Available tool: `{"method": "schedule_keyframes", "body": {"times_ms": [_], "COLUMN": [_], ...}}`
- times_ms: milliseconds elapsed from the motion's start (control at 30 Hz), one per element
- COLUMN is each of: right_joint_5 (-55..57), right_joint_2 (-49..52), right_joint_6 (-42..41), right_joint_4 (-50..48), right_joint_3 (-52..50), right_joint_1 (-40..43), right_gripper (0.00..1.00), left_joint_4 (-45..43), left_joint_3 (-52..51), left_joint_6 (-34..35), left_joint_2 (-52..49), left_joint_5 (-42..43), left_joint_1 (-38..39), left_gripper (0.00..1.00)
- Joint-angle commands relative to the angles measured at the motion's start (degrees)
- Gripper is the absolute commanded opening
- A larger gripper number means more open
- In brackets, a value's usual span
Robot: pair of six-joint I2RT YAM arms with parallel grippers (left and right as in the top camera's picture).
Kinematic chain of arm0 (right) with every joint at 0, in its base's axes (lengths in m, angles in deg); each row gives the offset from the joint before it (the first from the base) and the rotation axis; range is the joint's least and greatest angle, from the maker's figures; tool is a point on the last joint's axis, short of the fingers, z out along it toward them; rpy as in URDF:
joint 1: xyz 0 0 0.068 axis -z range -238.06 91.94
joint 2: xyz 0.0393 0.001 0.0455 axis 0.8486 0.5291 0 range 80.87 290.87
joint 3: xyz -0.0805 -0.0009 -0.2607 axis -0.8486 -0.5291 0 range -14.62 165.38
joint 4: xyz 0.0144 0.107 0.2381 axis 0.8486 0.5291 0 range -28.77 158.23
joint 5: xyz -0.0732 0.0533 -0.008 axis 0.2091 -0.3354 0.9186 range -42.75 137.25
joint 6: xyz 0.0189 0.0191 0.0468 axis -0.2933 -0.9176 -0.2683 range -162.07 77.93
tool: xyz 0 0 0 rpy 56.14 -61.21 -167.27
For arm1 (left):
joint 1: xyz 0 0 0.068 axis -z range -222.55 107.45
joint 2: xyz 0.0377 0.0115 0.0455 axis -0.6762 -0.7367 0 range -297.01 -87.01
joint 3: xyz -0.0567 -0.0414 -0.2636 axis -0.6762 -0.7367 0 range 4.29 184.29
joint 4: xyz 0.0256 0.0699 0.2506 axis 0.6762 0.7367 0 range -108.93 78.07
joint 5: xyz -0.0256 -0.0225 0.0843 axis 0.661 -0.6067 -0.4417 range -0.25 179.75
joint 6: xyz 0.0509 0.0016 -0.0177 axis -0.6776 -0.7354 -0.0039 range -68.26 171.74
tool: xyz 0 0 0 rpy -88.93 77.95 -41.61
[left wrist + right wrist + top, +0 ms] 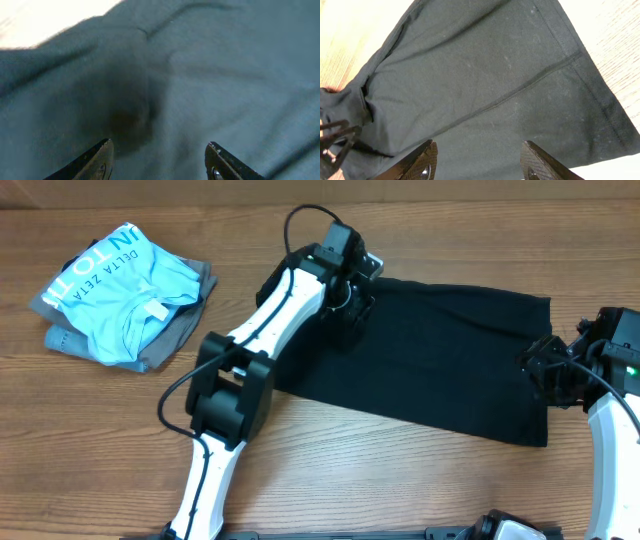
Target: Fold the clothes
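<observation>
We find the wooden table (420, 480) carrying two lots of laundry. The larger, a black garment (450, 370), lies spread flat from the table's centre out to 3 o'clock, with a seam and a hemmed edge visible in the right wrist view; it is not yet folded. At 10 o'clock, well apart from it, sits a pile of folded clothes (125, 290), a light blue printed piece on top of grey. The left gripper (160, 150) is over the garment's 10 o'clock corner, jaws apart and holding nothing; its view is blurred, so we cannot tell whether the tips touch the cloth. The right gripper (477, 155) hovers at the garment's 3 o'clock edge, likewise spread and empty. We judge the risks as follows: a shallow pinch at either end could let the fabric slip out mid-lift; closing inboard of the hem could bunch the cloth; unequal travel of the two arms would leave a skewed fold.
</observation>
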State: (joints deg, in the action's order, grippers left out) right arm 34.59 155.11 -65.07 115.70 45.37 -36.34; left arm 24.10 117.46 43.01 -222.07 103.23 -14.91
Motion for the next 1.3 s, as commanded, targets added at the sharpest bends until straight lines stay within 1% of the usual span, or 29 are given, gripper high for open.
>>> {"method": "schedule_keyframes", "body": {"times_ms": [0,100,333,467,500,567,600,633,733,800,933,1000,1033,1067,1100,1267], "right_joint_5": [-0.3,-0.2,0.6,1.0,1.0,1.0,1.0,1.0,1.3,2.2,3.0,3.0,3.1,3.9,4.0,4.1], "right_joint_2": [1.4,2.3,2.8,2.8,2.8,2.8,2.8,2.8,2.8,2.8,2.9,3.2,3.6,4.8,5.8,12.7], "right_joint_6": [0.5,0.5,0.5,0.5,0.5,0.5,0.5,0.5,0.5,0.5,0.5,0.5,0.5,0.5,0.5,0.5], "right_joint_4": [-0.1,0.1,0.0,0.0,0.0,0.1,0.1,0.1,-0.4,-1.5,-6.1,-9.3,-10.7,-13.5,-15.2,-24.7], "right_joint_3": [0.3,0.3,0.2,0.2,0.2,0.2,0.2,0.2,0.2,0.2,0.2,0.2,0.2,0.2,0.2,0.2], "right_joint_1": [0.2,0.2,0.2,0.2,0.2,0.2,0.2,0.2,0.2,0.2,0.2,0.2,0.2,0.2,0.2,0.2], "right_gripper": [0.58,0.57,0.57,0.57,0.58,0.57,0.57,0.57,0.58,0.57,0.57,0.61,0.62,0.63,0.63,0.63], "left_joint_4": [-2.0,-2.8,-2.6,-3.2,-3.3,-3.4,-3.5,-3.7,-2.6,-1.1,3.3,6.6,7.7,10.7,11.7,13.8], "left_joint_3": [0.4,0.4,0.4,0.4,0.4,0.4,0.4,0.4,1.4,2.8,7.4,10.8,11.9,15.0,16.2,18.8], "left_joint_6": [0.6,0.7,0.7,0.6,0.6,0.6,0.6,0.6,0.6,0.6,0.6,0.6,0.6,0.5,0.5,0.6], "left_joint_2": [-0.4,-1.5,-4.5,-4.5,-4.5,-4.5,-4.5,-4.5,-4.4,-4.2,-3.6,-3.6,-3.6,-3.6,-3.6,-3.6], "left_joint_5": [-3.6,-2.8,0.2,-0.7,-1.1,-2.1,-2.6,-2.5,-2.6,-2.6,-6.3,-8.3,-9.2,-10.2,-10.4,-10.7], "left_joint_1": [-0.6,-0.6,-0.6,-0.6,-0.6,-0.6,-0.6,-0.6,-0.6,-0.7,-0.7,-0.7,-0.7,-0.7,-0.7,-0.7], "left_gripper": [0.63,0.63,0.61,0.54,0.51,0.4,0.27,0.17,0.06,0.04,0.04,0.04,0.04,0.04,0.04,0.06]}}
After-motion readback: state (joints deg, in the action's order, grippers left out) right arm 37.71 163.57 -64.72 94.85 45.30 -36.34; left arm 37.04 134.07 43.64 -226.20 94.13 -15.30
